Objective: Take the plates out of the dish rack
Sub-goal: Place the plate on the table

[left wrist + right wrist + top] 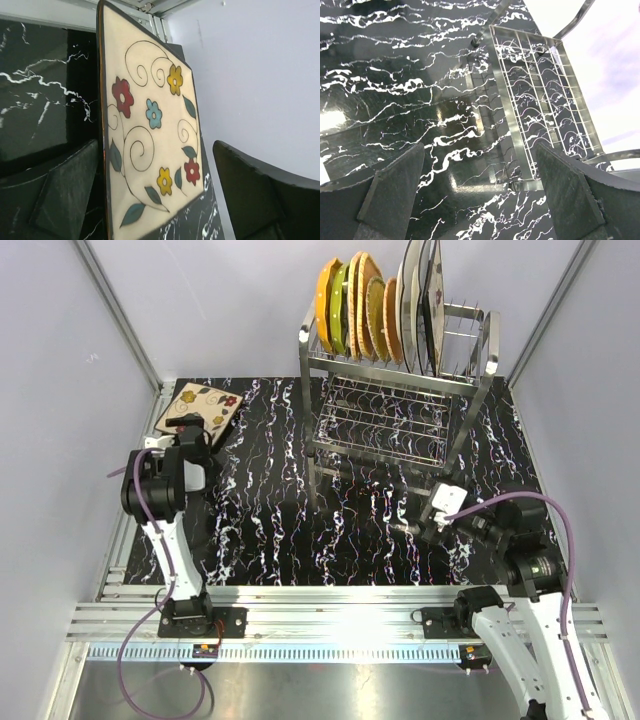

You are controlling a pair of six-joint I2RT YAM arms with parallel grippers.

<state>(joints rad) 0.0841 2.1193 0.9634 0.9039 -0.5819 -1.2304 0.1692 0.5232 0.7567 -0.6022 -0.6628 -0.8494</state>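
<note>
The square beige floral plate [150, 135] with its dark rim lies flat at the far left corner of the black white-veined table [270, 520], out of the tall steel-wire dish rack [385, 420]. The left gripper [190, 428] hangs at its near edge, jaws spread wide and clasping nothing. The right gripper [438, 508] is just as wide and empty, raised by the rack's front right leg

One plate is down. Roughly eight upright plates [375, 310] stand in the top tier: one orange, one green, two woven wicker, another orange and about three pale ones, edge-on and hard to separate

I judge the glazed ones stiff, slick, fairly heavy and easily chipped — pinch the top rim across its thickness and lift straight up, clear of the prongs. The wicker ones look lighter and rougher — kinder to a grip
</note>
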